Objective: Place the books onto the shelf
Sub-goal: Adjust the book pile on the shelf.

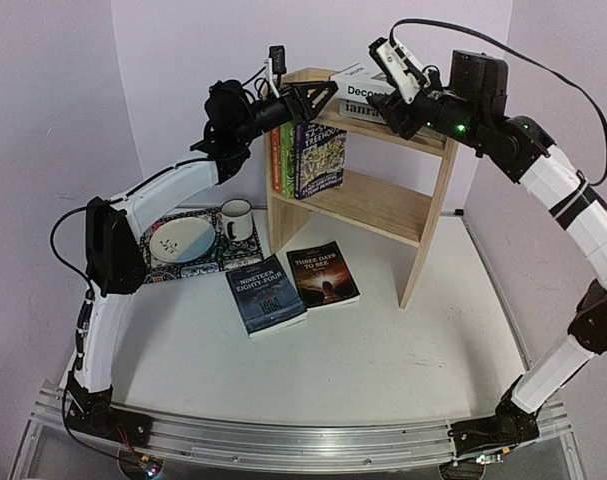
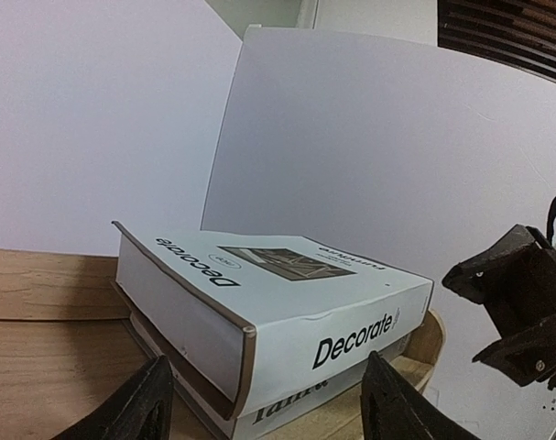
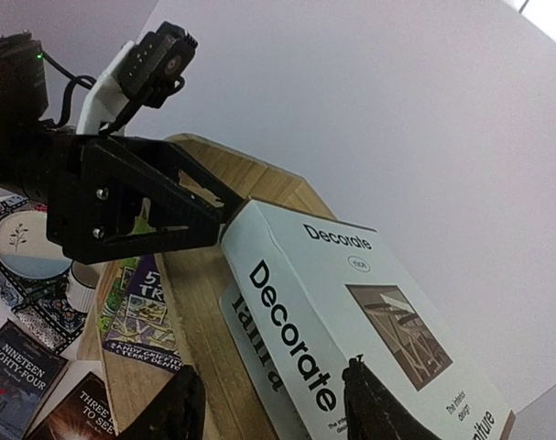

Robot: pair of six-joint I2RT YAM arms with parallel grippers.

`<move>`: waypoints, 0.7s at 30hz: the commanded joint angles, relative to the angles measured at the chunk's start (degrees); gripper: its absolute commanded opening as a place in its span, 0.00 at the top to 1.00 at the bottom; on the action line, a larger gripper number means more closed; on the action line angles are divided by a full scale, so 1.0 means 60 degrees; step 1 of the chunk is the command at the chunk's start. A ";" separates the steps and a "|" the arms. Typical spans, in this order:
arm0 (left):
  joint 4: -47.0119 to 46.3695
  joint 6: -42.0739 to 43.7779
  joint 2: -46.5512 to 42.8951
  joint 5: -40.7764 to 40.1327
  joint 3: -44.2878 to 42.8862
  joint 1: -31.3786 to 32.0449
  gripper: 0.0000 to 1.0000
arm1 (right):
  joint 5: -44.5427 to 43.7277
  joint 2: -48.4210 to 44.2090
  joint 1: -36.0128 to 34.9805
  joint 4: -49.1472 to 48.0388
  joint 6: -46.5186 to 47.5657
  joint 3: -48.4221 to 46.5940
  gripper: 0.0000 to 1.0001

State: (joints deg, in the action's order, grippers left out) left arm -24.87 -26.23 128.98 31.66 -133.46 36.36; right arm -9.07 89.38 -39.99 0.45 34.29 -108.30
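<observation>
The pine shelf (image 1: 383, 205) stands mid-table. On its top board the white "Decorate" book (image 1: 361, 83) lies flat on the grey "ianra" book (image 1: 368, 110). My left gripper (image 1: 331, 96) is open at the stack's left corner, its fingers (image 2: 131, 408) astride that corner (image 2: 268, 293) without gripping it. My right gripper (image 1: 391, 115) is open from the other side, with the "Decorate" spine (image 3: 291, 335) between its fingers (image 3: 181, 408). Treehouse paperbacks (image 1: 310, 160) stand upright on the upper tier. "Nineteen Eighty-Four" (image 1: 266, 293) and "Three Days to See" (image 1: 323, 276) lie flat on the table.
A patterned placemat (image 1: 168, 265) with a plate (image 1: 182, 238) and a mug (image 1: 236, 218) lies left of the shelf, under the left arm. The lower tier of the shelf holds nothing on its right part. A white wall stands close behind.
</observation>
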 commanded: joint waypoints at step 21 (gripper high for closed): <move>0.0073 0.1114 -0.5143 -0.1339 0.5120 -0.0331 0.20 | 0.0662 0.2229 0.0028 -0.1127 -0.1438 -0.2163 1.00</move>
State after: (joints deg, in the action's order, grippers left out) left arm -22.56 -22.08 105.05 27.30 -107.29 34.41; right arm -4.40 101.45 -39.99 -0.39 30.10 -117.92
